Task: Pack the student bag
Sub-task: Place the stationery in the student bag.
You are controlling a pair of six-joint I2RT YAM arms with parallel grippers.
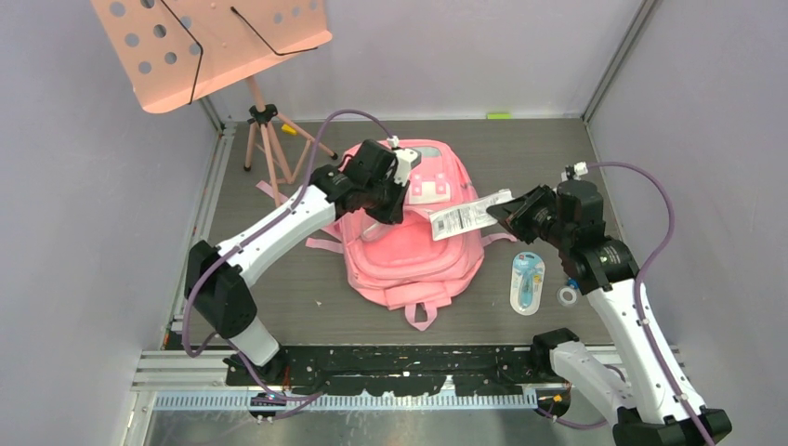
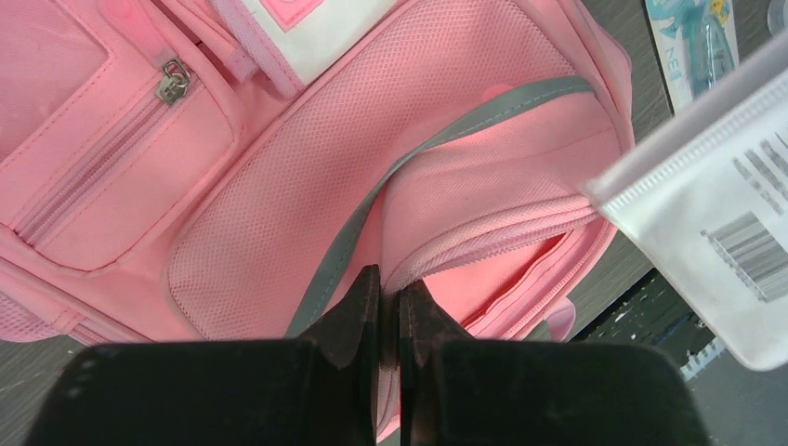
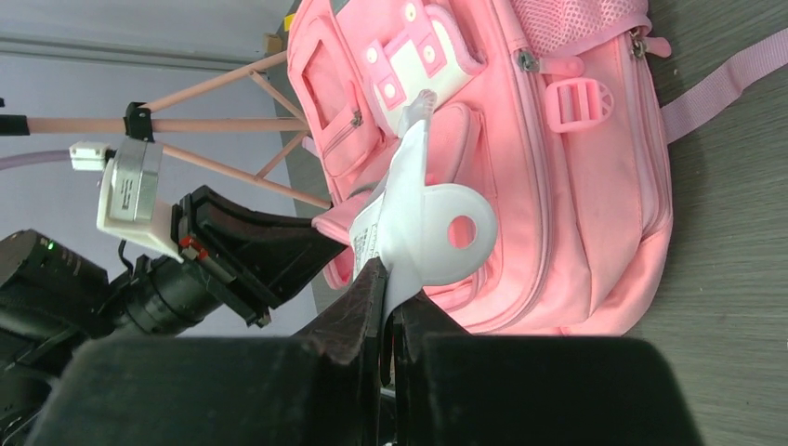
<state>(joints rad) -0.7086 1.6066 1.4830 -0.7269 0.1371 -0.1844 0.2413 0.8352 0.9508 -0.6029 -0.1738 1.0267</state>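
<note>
Plainly, everything turns on the gap between the right claw [image 3: 386, 283] and the student bag [image 1: 409, 255]. The bag lies flat in the middle of the table [image 1: 548, 158], a little toward the far edge. Its long axis runs from the far edge to the near edge, with its carry loop nearest the arm bases.

The right claw hangs just off the bag's right flank, nipped tight on one end of a flat white packet [image 1: 462, 217] with a barcode. The packet's long axis lies crosswise to the bag and its free end already reaches over the pink fabric. The bag is therefore to the left of that claw, and the packet has only to travel on along its own length, I judge.

The left claw [image 2: 390, 290] is the nearer of the two, sitting on the bag's far left part with its jaws pressed together. From the wrist view it seems to pinch a fold of the bag by the grey strip, holding a zipped mouth agape, though I cannot be sure.

Toward the table's right edge, a blister pack [image 1: 527, 282] and a small ring [image 1: 565, 295] lie on dark wood-grain. A salmon music stand [image 1: 214, 46] fills the far left corner, with pale walls [image 1: 446, 56] close around.
</note>
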